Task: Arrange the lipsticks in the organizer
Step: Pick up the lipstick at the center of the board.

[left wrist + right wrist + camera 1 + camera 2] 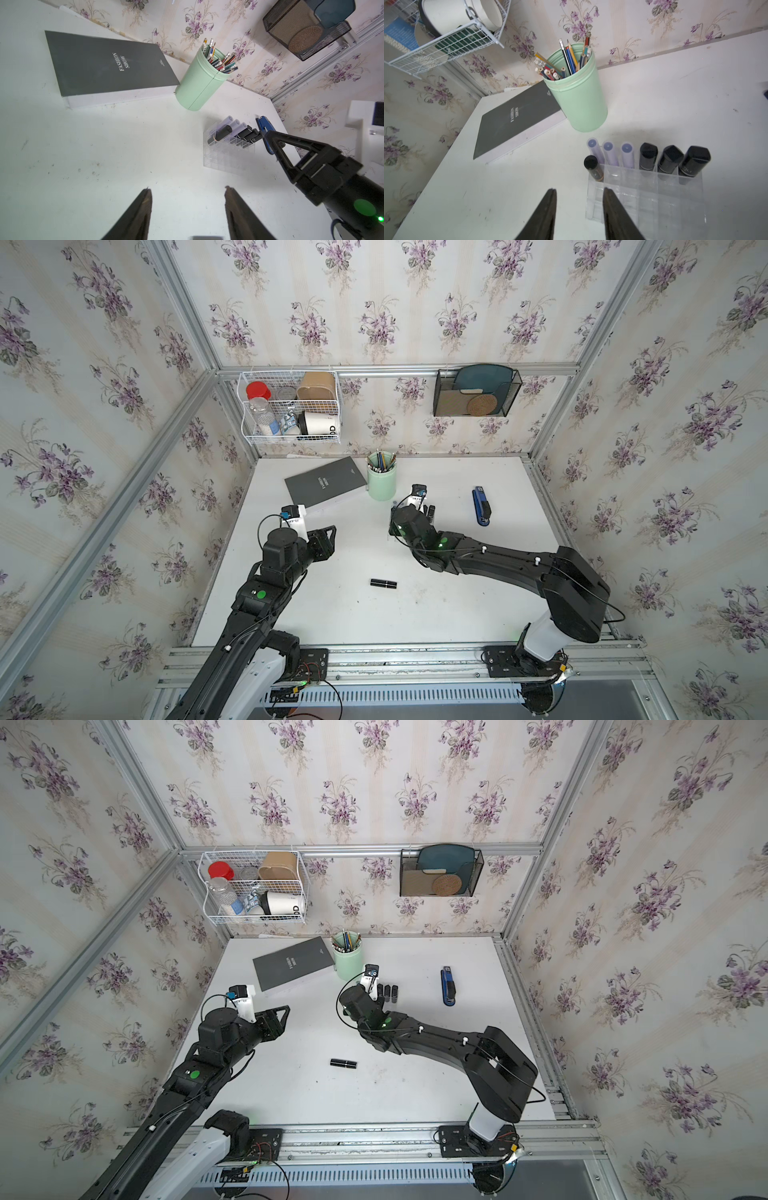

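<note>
- Organizer (pixel 654 199): clear gridded tray on the white table (pixel 675 93), near the mint pen cup (pixel 581 104), on the side away from the wall.
- The row of cells nearest the cup is full. It holds three lilac lipsticks (pixel 609 152) side by side, then three black lipsticks (pixel 669 159) with faceted caps. All six stand upright.
- A slim black lipstick (pixel 592 166) stands in an end cell of the next row, just beside the end lilac tube. The remaining visible cells are clear plastic.
- A lone black lipstick (pixel 383 583) lies on its side mid-table, between the two arms and well apart from the organizer.
- Right gripper (pixel 579 191): hangs over the organizer's end near the slim tube. The jaws are moderately apart with nothing between them.
- Left gripper (pixel 188 189): above bare table, well apart from the tray. The jaws are wide and empty.
- Grey book (pixel 108 64) lies flat, with its corner touching the pen cup.
- Blue stapler (pixel 481 506) lies beyond the organizer, on the side away from the cup.
</note>
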